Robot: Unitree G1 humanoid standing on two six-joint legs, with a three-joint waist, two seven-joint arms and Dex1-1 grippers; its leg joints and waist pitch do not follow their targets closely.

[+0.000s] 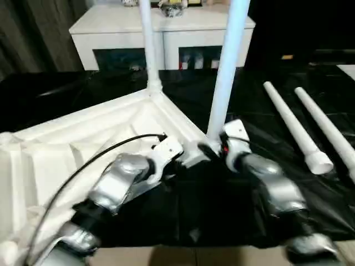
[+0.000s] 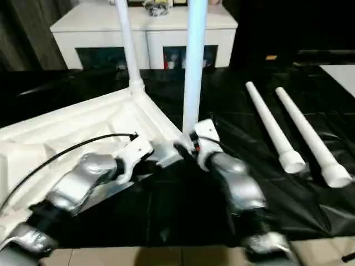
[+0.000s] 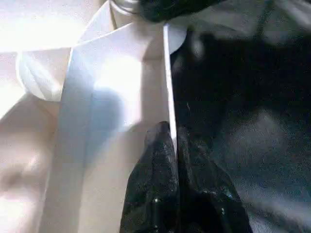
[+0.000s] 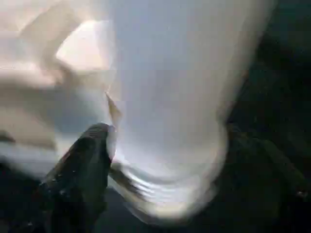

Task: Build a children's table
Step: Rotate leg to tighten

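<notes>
Fingers of the left gripper, black and pressed close together, pinch the thin upright rim of the white plastic rectangular table top, one finger on each side of the wall. That top lies upside down on the large black-covered work table, its ribbed underside facing up, and the left gripper holds it on the near edge, just beside the corner nearest the robot's right arm.

At that same corner the right gripper is closed around the base of a long white tapered tube leg, which stands upright there. In the right wrist view one black finger lies against the side of the leg's ridged lower end, and a darker shape on the leg's other side looks like the second finger. Whether the leg is fully seated in its rounded corner socket cannot be told.

A second white tube leg stands upright in the far corner of the top. Two more white tube legs lie flat on the black cover, well apart from both grippers, on the robot's right, side by side with their wider ends towards the robot.

Beyond the work table stands a white cabinet with glass doors.
</notes>
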